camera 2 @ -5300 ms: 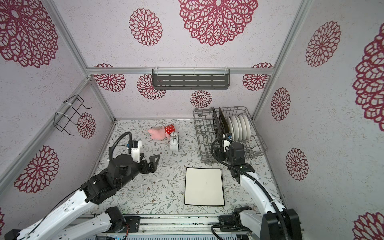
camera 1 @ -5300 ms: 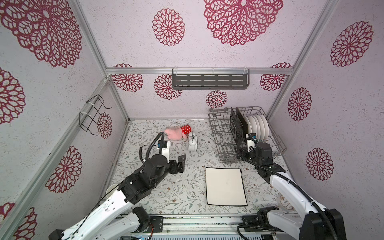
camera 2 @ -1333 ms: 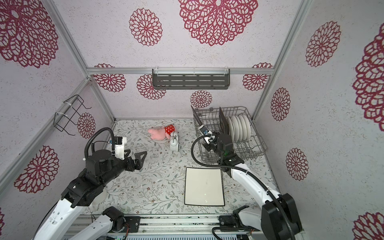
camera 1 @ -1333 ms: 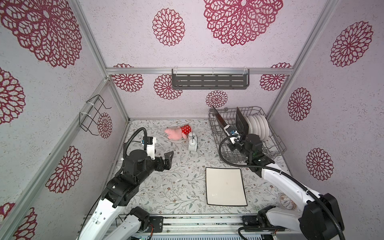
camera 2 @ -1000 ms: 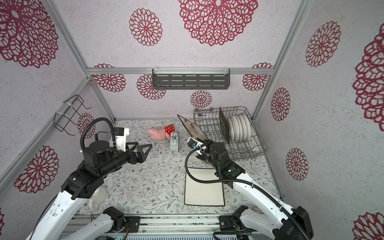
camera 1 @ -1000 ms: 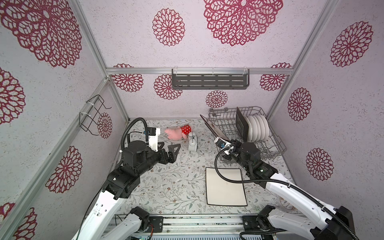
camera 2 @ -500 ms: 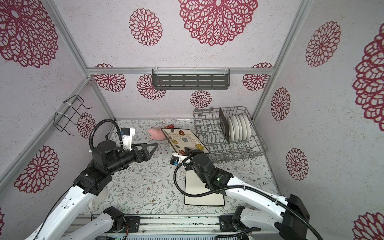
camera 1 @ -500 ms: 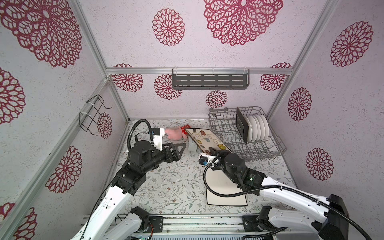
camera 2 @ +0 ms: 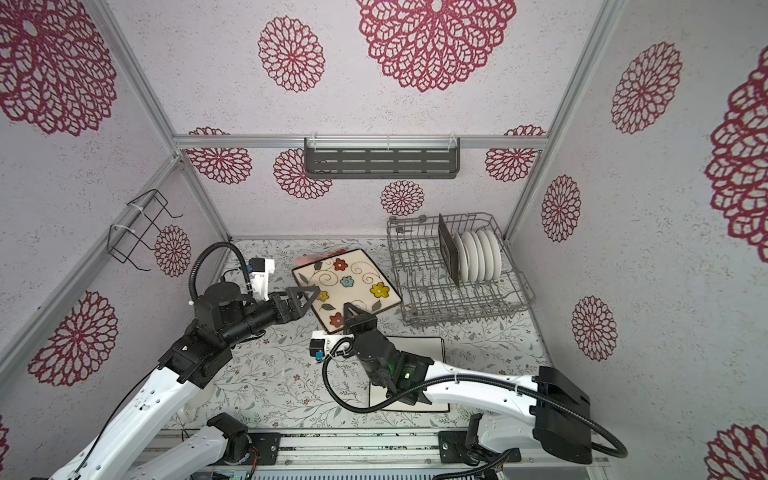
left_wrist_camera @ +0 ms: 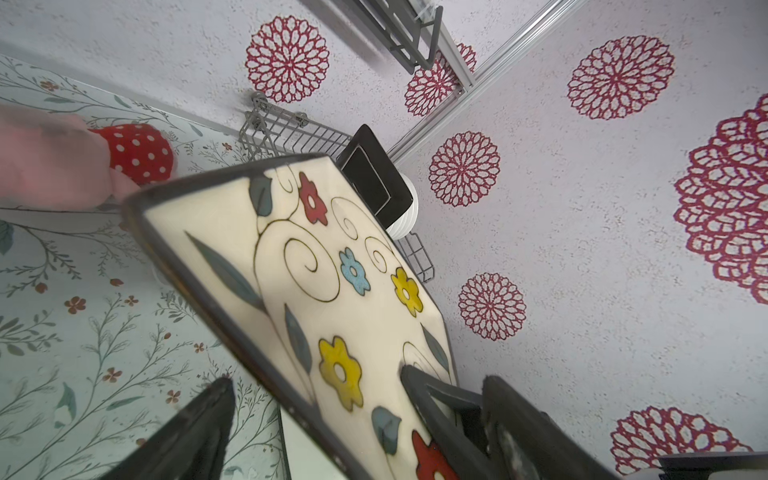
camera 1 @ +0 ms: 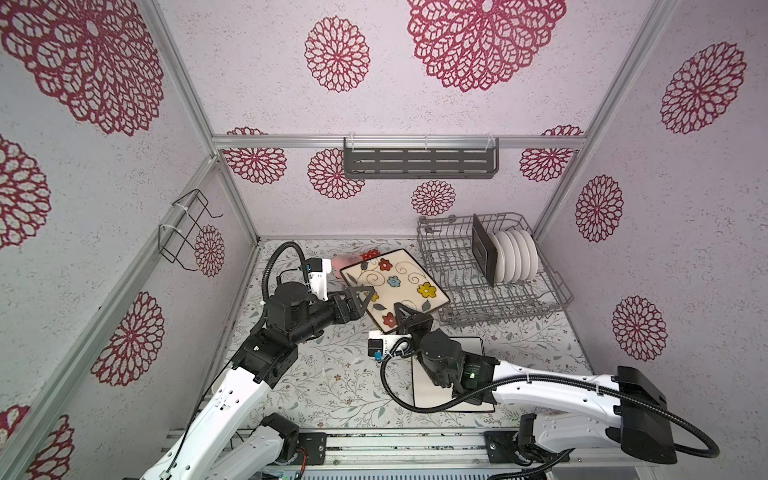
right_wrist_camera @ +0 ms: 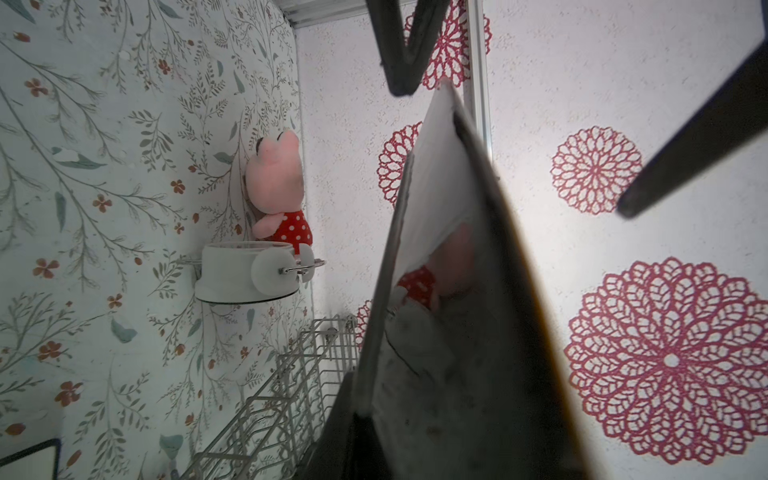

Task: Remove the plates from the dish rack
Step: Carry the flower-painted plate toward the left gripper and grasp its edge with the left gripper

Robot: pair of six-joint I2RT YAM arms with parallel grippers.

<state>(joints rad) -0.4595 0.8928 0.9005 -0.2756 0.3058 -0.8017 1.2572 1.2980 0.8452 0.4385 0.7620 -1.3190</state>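
A cream flowered square plate (camera 1: 395,282) (camera 2: 347,282) (left_wrist_camera: 332,270) hangs tilted in the air left of the dish rack (camera 1: 552,291) (camera 2: 519,291). My right gripper (camera 1: 405,311) (camera 2: 355,309) (right_wrist_camera: 399,424) is shut on its near edge. My left gripper (camera 1: 361,297) (camera 2: 305,295) (left_wrist_camera: 365,415) is open, its jaws straddling the plate's left edge. In the rack stand a dark square plate (camera 1: 484,251) (camera 2: 449,249) and several round white plates (camera 1: 515,259) (camera 2: 478,257). A white black-rimmed rectangular plate (camera 1: 471,347) (camera 2: 428,347) lies flat on the table, partly under my right arm.
A pink plush toy (right_wrist_camera: 276,187) and a white alarm clock (right_wrist_camera: 245,274) sit on the table behind the held plate. A slotted grey shelf (camera 1: 419,160) hangs on the back wall, and a black wire holder (camera 1: 187,232) on the left wall.
My right gripper has carried the flowered plate out of the rack, leftward and face up. My left gripper has barely moved, the plate's left edge coming to it, still open.
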